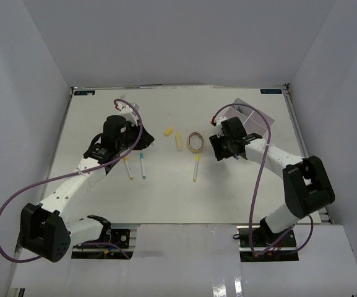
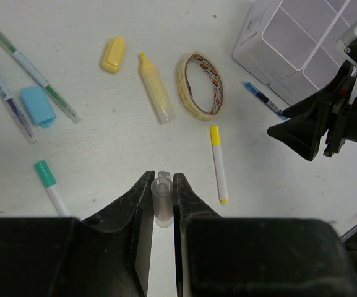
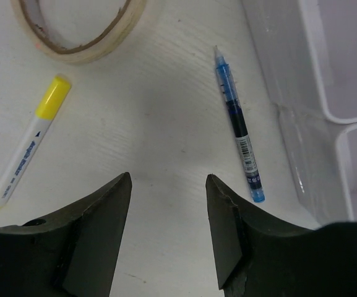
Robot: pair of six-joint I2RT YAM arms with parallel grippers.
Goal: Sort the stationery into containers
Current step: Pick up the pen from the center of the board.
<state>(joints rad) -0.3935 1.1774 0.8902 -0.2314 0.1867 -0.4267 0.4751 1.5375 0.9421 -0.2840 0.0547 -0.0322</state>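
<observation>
My left gripper point(image 2: 162, 178) is shut on a small clear tube point(image 2: 162, 201), high over the table. Ahead of it lie a yellow block point(image 2: 114, 54), a yellow highlighter point(image 2: 155, 96), a tan tape ring point(image 2: 201, 85) and a yellow-capped marker point(image 2: 218, 162). To its left lie a blue block point(image 2: 38, 105), a green pen point(image 2: 33, 69) and a teal-capped marker point(image 2: 49, 185). My right gripper point(image 3: 167, 185) is open and empty above bare table, left of a blue pen point(image 3: 239, 136). That pen lies beside the white four-compartment tray point(image 3: 326, 80). The tray stands at the back right point(image 1: 255, 120).
White walls enclose the table on three sides. The two grippers point(image 1: 140, 142) point(image 1: 217, 148) face each other across the highlighter point(image 1: 179, 142), the ring point(image 1: 195, 141) and the yellow-capped marker point(image 1: 196, 166). A purple cable loops over each arm.
</observation>
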